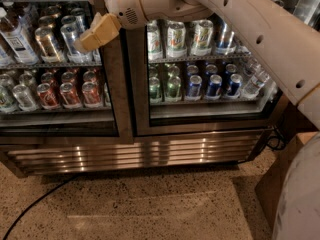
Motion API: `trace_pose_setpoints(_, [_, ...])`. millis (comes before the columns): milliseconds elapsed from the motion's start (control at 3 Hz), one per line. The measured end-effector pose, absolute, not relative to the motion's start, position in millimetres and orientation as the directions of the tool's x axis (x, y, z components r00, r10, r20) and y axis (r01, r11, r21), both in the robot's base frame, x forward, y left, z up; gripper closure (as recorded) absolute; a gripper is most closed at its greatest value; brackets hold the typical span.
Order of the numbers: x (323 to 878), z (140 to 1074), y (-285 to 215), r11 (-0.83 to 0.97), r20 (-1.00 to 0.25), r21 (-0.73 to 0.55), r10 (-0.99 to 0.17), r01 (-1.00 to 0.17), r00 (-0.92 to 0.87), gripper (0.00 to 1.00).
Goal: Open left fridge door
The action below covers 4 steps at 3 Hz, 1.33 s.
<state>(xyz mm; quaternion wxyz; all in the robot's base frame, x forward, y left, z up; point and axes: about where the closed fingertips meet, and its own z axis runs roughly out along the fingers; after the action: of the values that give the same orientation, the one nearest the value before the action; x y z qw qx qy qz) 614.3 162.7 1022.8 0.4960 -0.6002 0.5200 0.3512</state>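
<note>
The robot's arm (235,21) is reaching across the fridge (140,154) from the right. The gripper (95,35) is sitting high up at the right edge of the left fridge door (55,121), likely because that side swings out. It is open, not squeezing. The door is looking shut, with red and silver cans (67,91) behind its glass.

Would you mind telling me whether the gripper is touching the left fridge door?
Cannot tell. In the camera view the gripper overlaps the right edge of the left fridge door, but this one angle shows neither contact nor a gap.
</note>
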Motion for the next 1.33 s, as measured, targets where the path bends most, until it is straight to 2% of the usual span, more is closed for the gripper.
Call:
trace_pose_setpoints(333, [601.5,1022.5,169.0,-0.011,-0.938,-0.223,-0.268,-0.975,0.218,0.19])
trace_pose_setpoints(1000, [598.1,1024.4,159.4,-0.011,-0.938,-0.223,-0.268,-0.975,0.218,0.65])
trace_pose_setpoints(1333, [598.0,1024.4,159.6,-0.012,-0.938,-0.223,-0.268,-0.975,0.218,0.62])
